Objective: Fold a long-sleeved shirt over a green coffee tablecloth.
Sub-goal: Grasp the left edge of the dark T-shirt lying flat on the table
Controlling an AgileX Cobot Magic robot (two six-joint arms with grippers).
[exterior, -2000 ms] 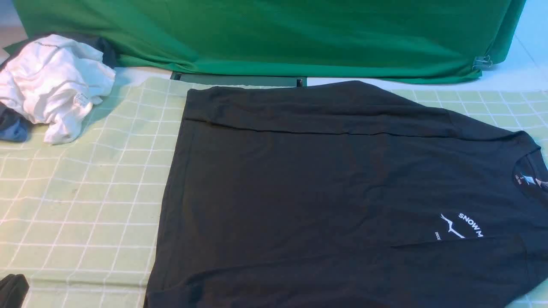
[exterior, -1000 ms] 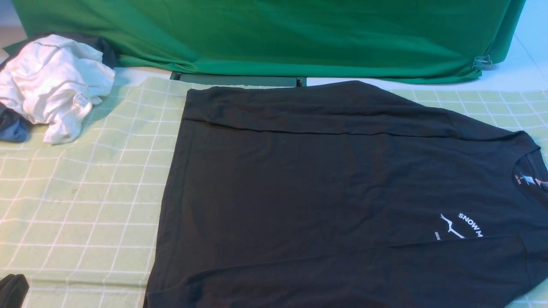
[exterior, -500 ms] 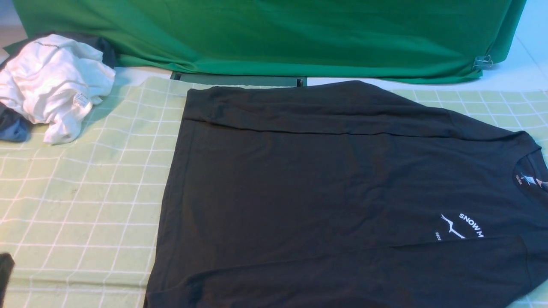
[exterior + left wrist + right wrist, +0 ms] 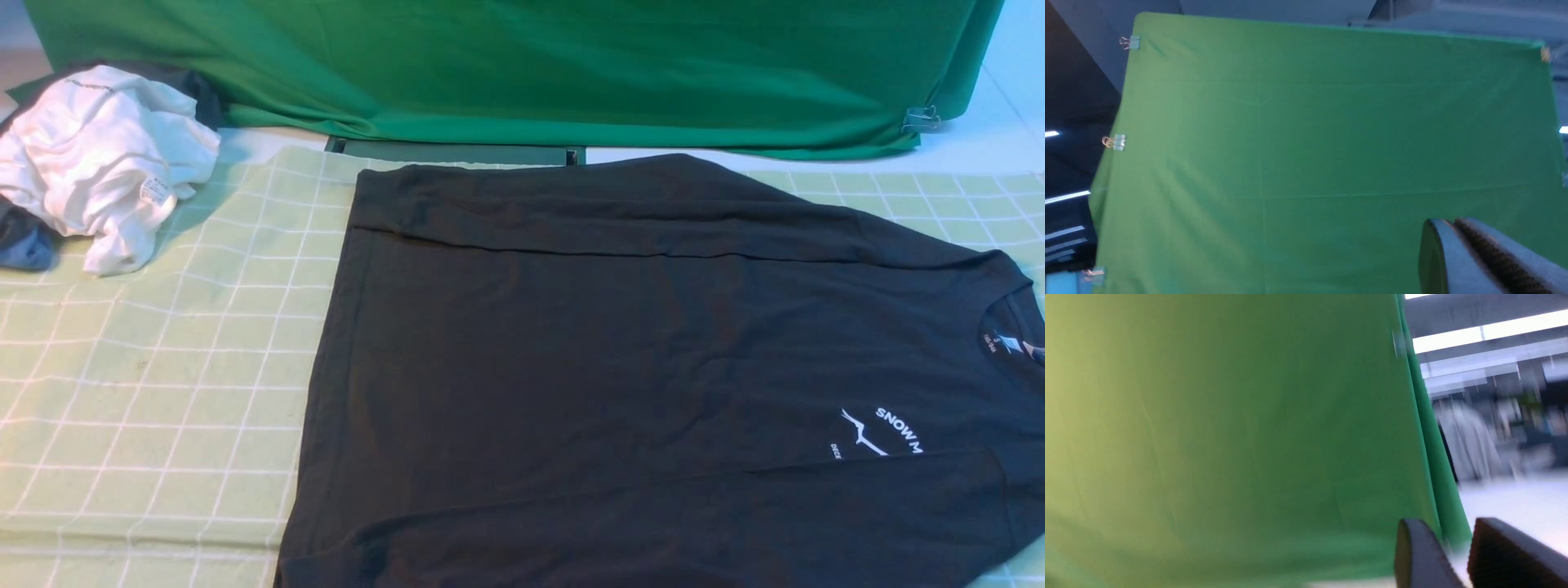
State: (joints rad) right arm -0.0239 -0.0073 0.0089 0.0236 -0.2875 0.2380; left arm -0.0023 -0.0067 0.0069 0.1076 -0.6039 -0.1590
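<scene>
The left gripper (image 4: 1453, 228) is pressed closed, the right gripper (image 4: 1453, 547) slightly parted, both empty. The long-sleeved shirt (image 4: 637, 359) lies on the green coffee tablecloth (image 4: 163, 392), sleeves seemingly tucked in; the body is not yet folded.

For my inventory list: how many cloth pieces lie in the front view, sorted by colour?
Black: 1, long-sleeved shirt
White: 1, white garment
Blue: 1, blue cloth
Green: 2, green coffee tablecloth, deep green fabric
Total: 5
Dark edge behind white garment: unclear, not counted.
</scene>
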